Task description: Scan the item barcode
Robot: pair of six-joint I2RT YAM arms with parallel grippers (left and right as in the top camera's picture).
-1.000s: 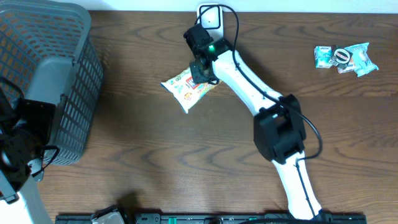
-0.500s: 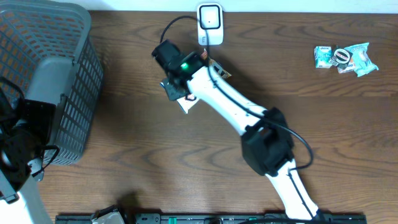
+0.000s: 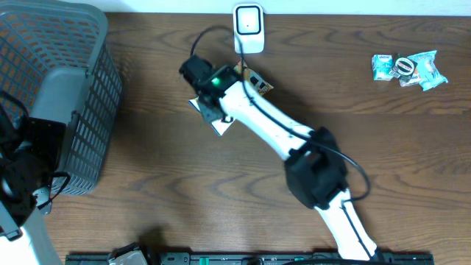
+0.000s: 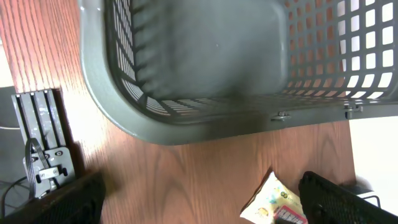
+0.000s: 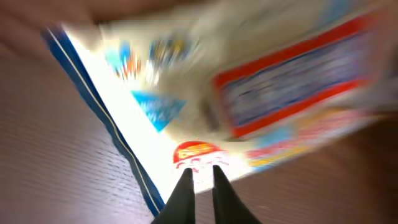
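Packet (image 3: 218,124) lies loose under the right tool (image 5: 200,169), whose two fingers sit clenched above it. It rests under the wrist on the tabletop (image 3: 147,184). The scanner (image 3: 249,28) stands near the far edge, just beyond the packet and to the right of it in the overhead view. The packet's long axis runs on a slant, its lower-left corner away from the scanner and its upper-right end near it. In the wrist view the printed face is blurred, so no barcode can be made out.

The right arm (image 3: 316,177) is much the nearer. It reaches from the near edge diagonally over the tabletop, elbow bent, wrist over the packet. The left tool (image 4: 199,208) hangs released, fingers wide apart, beside the basket (image 3: 81,140), well apart from the scanner.
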